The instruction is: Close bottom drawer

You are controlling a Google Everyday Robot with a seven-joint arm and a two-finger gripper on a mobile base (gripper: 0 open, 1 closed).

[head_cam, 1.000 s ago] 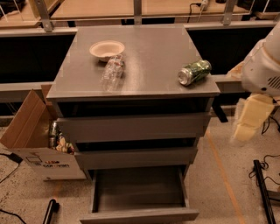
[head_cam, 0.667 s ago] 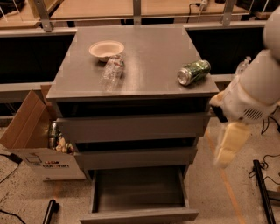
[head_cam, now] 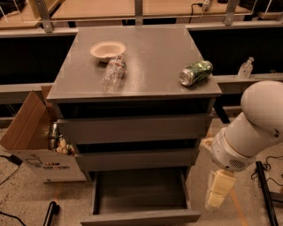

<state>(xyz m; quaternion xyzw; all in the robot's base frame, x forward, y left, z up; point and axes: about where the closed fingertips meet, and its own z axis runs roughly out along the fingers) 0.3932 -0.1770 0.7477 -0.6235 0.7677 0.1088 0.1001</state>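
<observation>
Bottom drawer: the bottom drawer is pulled well out from the foot of the grey cabinet, its plain grey box open to view and its flat front panel at the lower edge of the view.
Upper drawers: the middle drawer and top drawer sit nearly flush, with dark gaps above each.
Gripper: the gripper hangs pointing down just beside the open drawer's right front corner, apart from it; I cannot tell whether it is open or closed.
Arm: the white arm comes in from the right edge, beside the cabinet.
Counter: the grey counter carries a paper bowl at the back left, a clear plastic bottle lying just in front of it, and a green can on its side near the right edge.
Left of cabinet: an open cardboard box with cans and rubbish inside stands against the cabinet.
Room: speckled floor; a wooden surface runs behind; a small clear pump bottle stands on a ledge at the right.
</observation>
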